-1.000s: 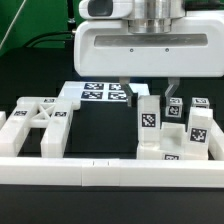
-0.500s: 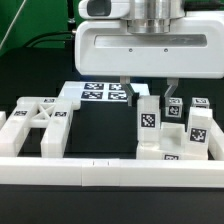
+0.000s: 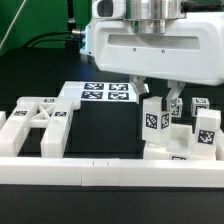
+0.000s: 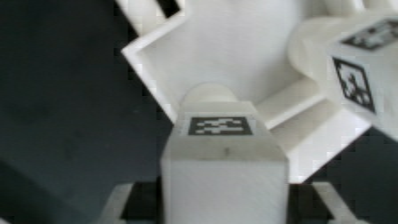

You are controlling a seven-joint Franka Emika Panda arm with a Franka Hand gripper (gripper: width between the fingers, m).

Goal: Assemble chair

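Note:
My gripper (image 3: 158, 97) hangs over the exterior view's right side, shut on an upright white chair leg (image 3: 154, 120) that bears a square tag. The leg's lower end meets a low white slab (image 3: 176, 152); whether it rests on it I cannot tell. In the wrist view the leg (image 4: 226, 140) fills the space between my fingers (image 4: 132, 205), its tagged top facing the camera. Beyond it lies an angled white chair piece (image 4: 214, 55). More tagged white blocks (image 3: 205, 128) stand just to the right of the held leg.
A white ladder-like chair frame (image 3: 38, 120) lies at the exterior view's left. The marker board (image 3: 105, 92) lies flat at the back centre. A long white border rail (image 3: 80, 172) runs along the front, and dark table shows between the frame and the leg.
My gripper and the leg it holds have shifted to the exterior view's right, closer to the tagged blocks. The low white slab and the tagged upright on its right have shifted right too.

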